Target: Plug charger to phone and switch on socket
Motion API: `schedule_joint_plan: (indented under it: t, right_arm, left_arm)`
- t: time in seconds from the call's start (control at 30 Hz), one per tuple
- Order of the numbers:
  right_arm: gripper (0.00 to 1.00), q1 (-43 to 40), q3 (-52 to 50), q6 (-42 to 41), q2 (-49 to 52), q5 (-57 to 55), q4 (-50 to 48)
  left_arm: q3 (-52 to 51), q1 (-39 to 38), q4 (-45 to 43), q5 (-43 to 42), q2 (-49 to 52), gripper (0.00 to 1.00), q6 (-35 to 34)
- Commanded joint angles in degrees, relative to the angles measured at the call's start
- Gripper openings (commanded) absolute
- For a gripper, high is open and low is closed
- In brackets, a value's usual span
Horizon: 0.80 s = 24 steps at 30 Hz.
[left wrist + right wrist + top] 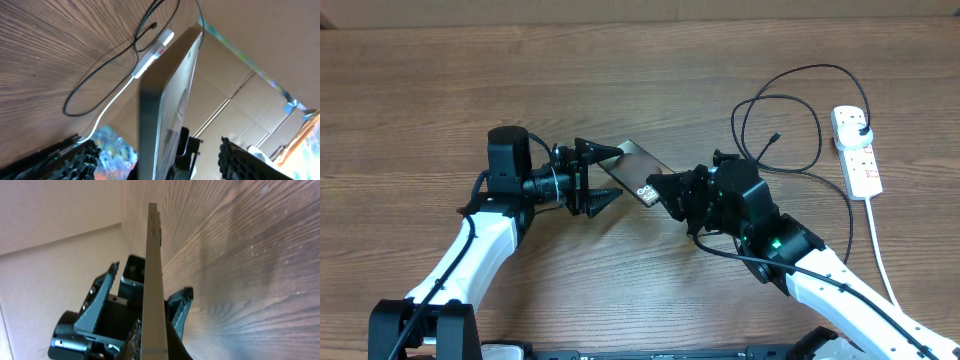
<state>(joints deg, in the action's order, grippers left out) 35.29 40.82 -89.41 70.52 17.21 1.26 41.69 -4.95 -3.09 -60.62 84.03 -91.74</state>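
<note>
The phone (635,168) is a dark grey slab held off the table on its edge, between both arms. My right gripper (662,190) is shut on its right end, by the labelled face. My left gripper (617,175) is open wide, one finger on each side of the phone's left end, not touching it. In the left wrist view the phone (167,100) stands edge-on between the spread jaws (160,162). In the right wrist view it (152,265) rises edge-on from my jaws (156,350). The charger cable (782,125) loops at the right, its plug in the socket (857,152).
The socket's white cord (880,250) runs toward the front right edge. The cable's loose connector tip (775,137) lies inside the loop on the wooden table (470,80). The socket (156,49) and cable (100,75) also show in the left wrist view.
</note>
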Motion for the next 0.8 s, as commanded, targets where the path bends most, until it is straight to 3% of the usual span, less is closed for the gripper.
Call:
schedule_joint_plan:
  t: [0.0, 0.03, 0.23, 0.47, 0.67, 0.77]
  right_arm:
    - [0.04, 1.1, 0.7, -3.9, -0.2, 1.2, -1.2]
    - [0.04, 1.1, 0.7, -6.6, 0.0, 2.4, -1.2]
    - [0.04, 1.1, 0.7, -9.3, 1.4, 3.3, -1.2]
    - [0.04, 1.1, 0.7, -13.3, 3.6, 3.5, -1.4]
    - [0.04, 1.2, 0.7, -13.3, 4.0, 5.5, -3.9]
    - [0.04, 1.5, 0.7, -13.3, 4.0, 5.6, -4.2]
  left_arm:
    - [-0.1, -1.5, -1.5, 0.9, 0.3, 0.68, -3.2]
    - [-0.1, -1.9, -2.0, 1.2, 0.3, 0.60, -3.7]
    - [-0.1, -3.5, -3.4, 1.3, 0.3, 0.39, -5.2]
    - [-0.1, -3.5, -3.4, 1.7, 0.3, 0.25, -5.2]
    - [-0.1, -3.5, -3.4, 2.7, 0.3, 0.23, -5.1]
    - [-0.1, -3.5, -3.4, 3.0, 0.3, 0.13, -5.1]
